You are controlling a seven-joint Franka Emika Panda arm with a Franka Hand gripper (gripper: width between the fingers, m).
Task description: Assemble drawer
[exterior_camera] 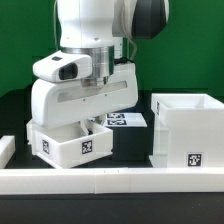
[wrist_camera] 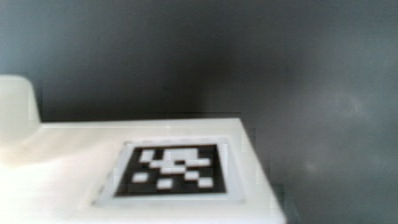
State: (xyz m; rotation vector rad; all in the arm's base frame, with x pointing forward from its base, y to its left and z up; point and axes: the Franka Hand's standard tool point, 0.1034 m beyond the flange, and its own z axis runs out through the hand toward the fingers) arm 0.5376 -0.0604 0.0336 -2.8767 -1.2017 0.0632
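A small white drawer box (exterior_camera: 68, 143) with a marker tag on its front stands at the exterior view's left. My gripper (exterior_camera: 92, 122) hangs right over it, its fingers down at the box's top edge and mostly hidden by the hand. I cannot tell whether they are open or shut. A larger white open-topped drawer housing (exterior_camera: 190, 128) with a tag stands at the exterior view's right. The wrist view shows a flat white part surface (wrist_camera: 71, 160) carrying a black-and-white tag (wrist_camera: 175, 170); no fingers show there.
A long white rail (exterior_camera: 110, 178) runs along the front of the dark table. The marker board (exterior_camera: 126, 120) lies behind, between the two boxes. A small white piece (exterior_camera: 5, 150) sits at the far left. Dark table surface (wrist_camera: 285, 70) shows beyond the white part.
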